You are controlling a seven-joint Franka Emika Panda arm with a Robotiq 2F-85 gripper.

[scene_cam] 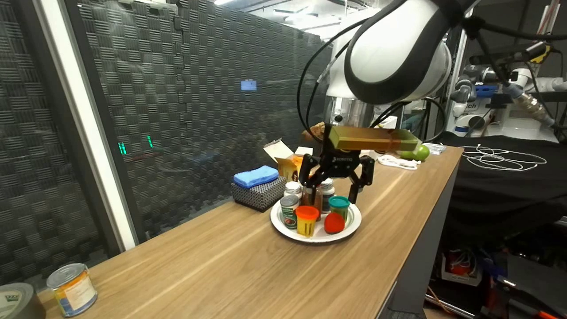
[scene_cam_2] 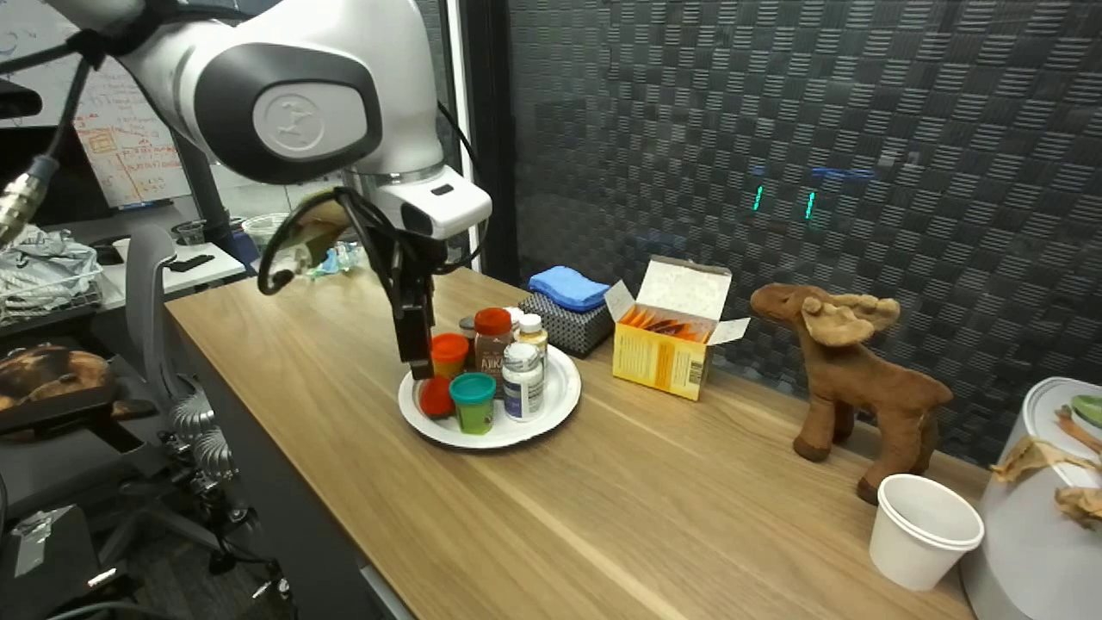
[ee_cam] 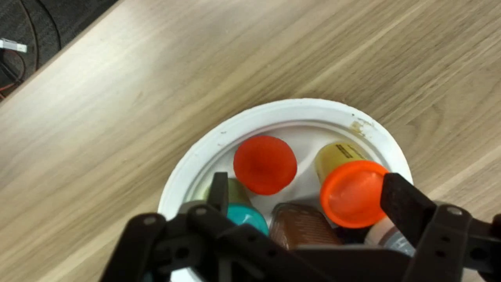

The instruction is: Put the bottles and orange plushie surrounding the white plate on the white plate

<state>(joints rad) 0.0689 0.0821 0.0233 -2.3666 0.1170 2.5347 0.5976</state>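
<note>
The white plate [scene_cam: 315, 239] stands on the table and also shows in the wrist view [ee_cam: 274, 112]. On it stand a yellow tub with an orange lid [scene_cam: 306, 221], a green tub with a teal lid [scene_cam_2: 473, 400], a can [scene_cam: 290, 212], white-capped bottles [scene_cam_2: 523, 383] and a brown bottle with a red cap [scene_cam_2: 492, 340]. The round orange-red plushie [ee_cam: 265, 164] lies on the plate beside the tubs; it shows in both exterior views. My gripper [scene_cam: 332, 195] is open and empty above the plate. In the wrist view its fingers [ee_cam: 305, 192] partly hide the tubs and bottles.
A dark patterned box with a blue cloth [scene_cam: 256, 177] and an open yellow box [scene_cam_2: 659, 353] stand behind the plate. A brown moose toy [scene_cam_2: 865, 387] and white paper cups [scene_cam_2: 923, 534] stand farther along. A can [scene_cam: 72, 290] and tape roll [scene_cam: 22, 299] stand at the opposite end.
</note>
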